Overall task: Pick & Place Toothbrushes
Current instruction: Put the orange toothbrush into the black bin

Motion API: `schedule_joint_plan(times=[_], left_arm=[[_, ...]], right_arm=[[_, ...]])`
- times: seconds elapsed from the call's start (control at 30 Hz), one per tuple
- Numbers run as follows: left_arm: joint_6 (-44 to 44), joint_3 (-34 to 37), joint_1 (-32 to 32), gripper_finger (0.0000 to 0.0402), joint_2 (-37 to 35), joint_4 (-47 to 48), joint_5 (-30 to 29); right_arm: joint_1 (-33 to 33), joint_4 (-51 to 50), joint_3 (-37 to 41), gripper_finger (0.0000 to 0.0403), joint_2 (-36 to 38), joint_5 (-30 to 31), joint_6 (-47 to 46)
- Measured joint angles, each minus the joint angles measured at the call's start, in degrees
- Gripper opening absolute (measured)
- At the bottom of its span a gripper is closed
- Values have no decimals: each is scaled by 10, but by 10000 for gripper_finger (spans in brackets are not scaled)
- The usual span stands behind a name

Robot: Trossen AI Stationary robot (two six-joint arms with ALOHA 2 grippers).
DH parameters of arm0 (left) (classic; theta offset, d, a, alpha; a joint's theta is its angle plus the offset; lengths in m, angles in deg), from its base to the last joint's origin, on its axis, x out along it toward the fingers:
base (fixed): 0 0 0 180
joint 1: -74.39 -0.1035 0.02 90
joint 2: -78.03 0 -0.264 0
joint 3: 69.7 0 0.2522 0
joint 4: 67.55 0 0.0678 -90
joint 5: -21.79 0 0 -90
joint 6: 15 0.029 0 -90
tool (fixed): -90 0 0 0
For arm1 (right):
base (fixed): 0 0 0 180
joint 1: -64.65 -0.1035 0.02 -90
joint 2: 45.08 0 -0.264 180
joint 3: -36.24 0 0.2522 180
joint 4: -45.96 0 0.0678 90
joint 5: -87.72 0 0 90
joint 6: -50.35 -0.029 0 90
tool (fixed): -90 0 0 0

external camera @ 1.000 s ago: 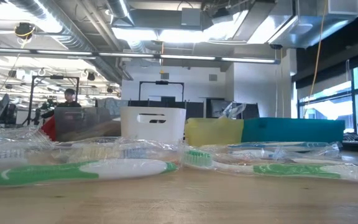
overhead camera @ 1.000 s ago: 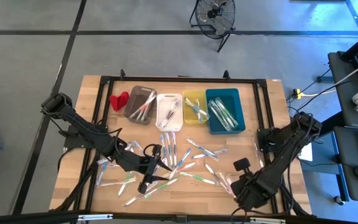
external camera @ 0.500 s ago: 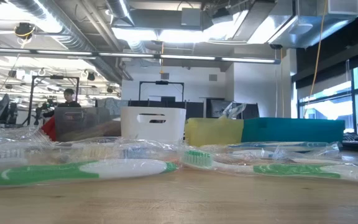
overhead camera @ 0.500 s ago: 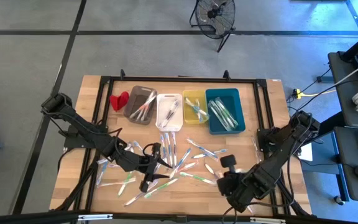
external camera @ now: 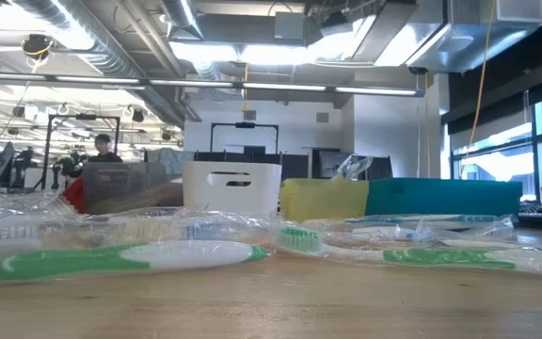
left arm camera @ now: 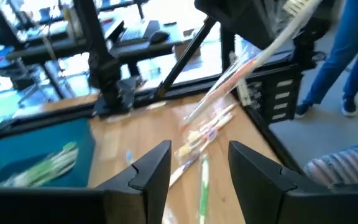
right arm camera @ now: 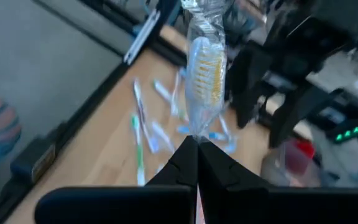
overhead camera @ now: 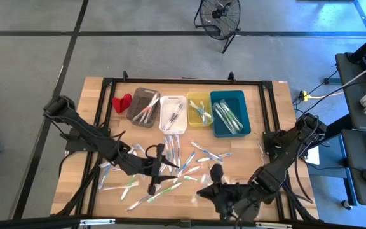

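Toothbrushes lie scattered across the wooden table in clear wrappers, and we see more in the grey bin, white bin, yellow bin and teal bin. Our right gripper is raised high near the table's front edge, fingers clenched on a wrapped toothbrush with what look like yellow bristles. Our left gripper hovers over the middle pile, fingers parted around nothing. A red object rests beside the grey bin.
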Motion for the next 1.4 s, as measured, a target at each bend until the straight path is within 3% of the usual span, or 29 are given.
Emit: schedule_joint_plan(times=[0.37, 0.73, 1.0, 1.2, 1.4], left_arm=[[89, 0, 4, 155, 68, -155, 6], [201, 0, 2, 155, 113, -290, 8], [202, 0, -10, 155, 116, -303, 54], [201, 0, -16, 152, 116, -305, 56], [202, 0, -16, 113, 116, -305, 58]], right_arm=[[15, 112, 0, 0, 0, 16, 53], [41, 134, 0, 0, 0, 0, 56], [57, 134, 0, 0, 0, -7, 57], [66, 134, 0, 0, 0, -21, 55], [67, 133, 0, 0, 0, -23, 55]])
